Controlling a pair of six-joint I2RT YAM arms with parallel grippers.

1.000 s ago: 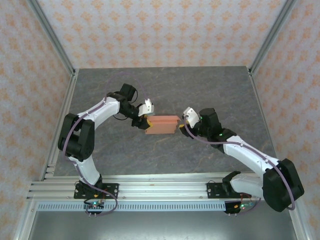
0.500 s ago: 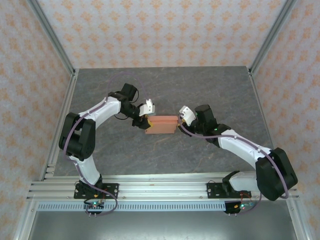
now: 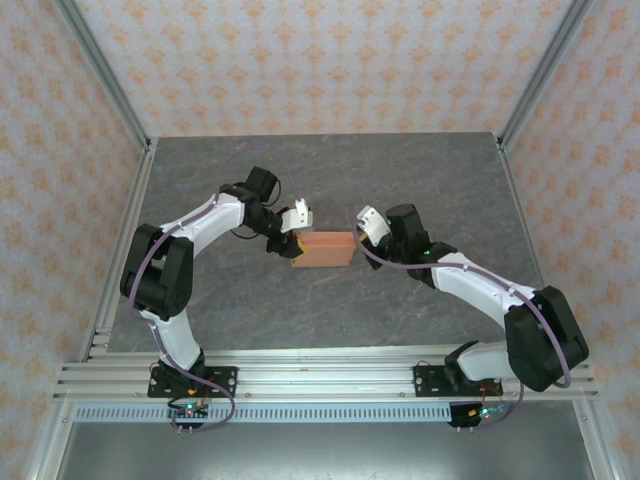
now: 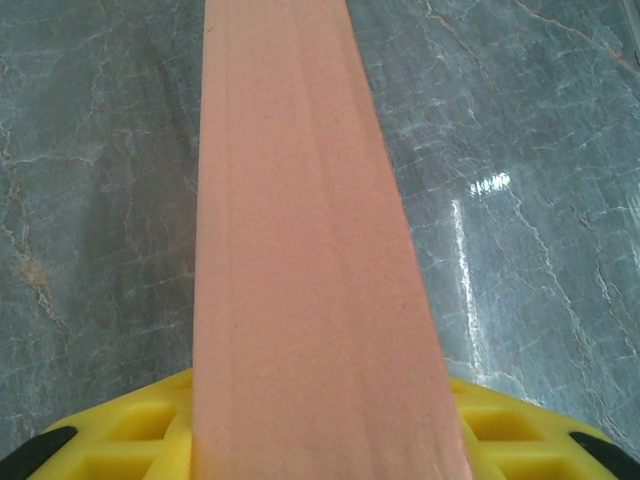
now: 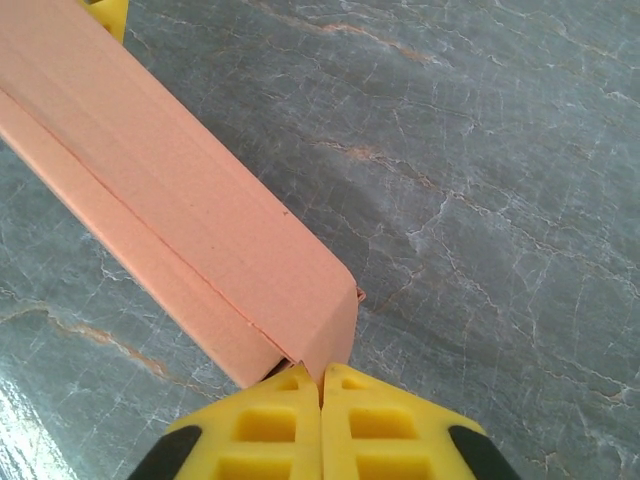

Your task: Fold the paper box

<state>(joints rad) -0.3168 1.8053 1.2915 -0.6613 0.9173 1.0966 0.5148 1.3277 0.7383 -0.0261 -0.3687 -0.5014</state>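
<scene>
Left gripper (image 3: pixel 292 238) first, from above: it is clamped on the left end of the paper box (image 3: pixel 322 250), which lies mid-table (image 3: pixel 420 170) between the two arms and is already a small block rather than a flat sheet. The right gripper (image 3: pixel 357 240) meets the box's right end.

From the left wrist, the box (image 4: pixel 300 250) runs straight out between the yellow fingers (image 4: pixel 130 430), squeezed from both sides.

From the right wrist, the right gripper (image 5: pixel 321 378) has its fingers pressed together with no gap, tips against the box's (image 5: pixel 180 190) near corner. A long seam runs down the side, and a sliver of flap pokes out at that corner. I'd judge the body folded and the job nearly done — seating that end flap looks to be what's left. The end in the left gripper's hold is hidden.
</scene>
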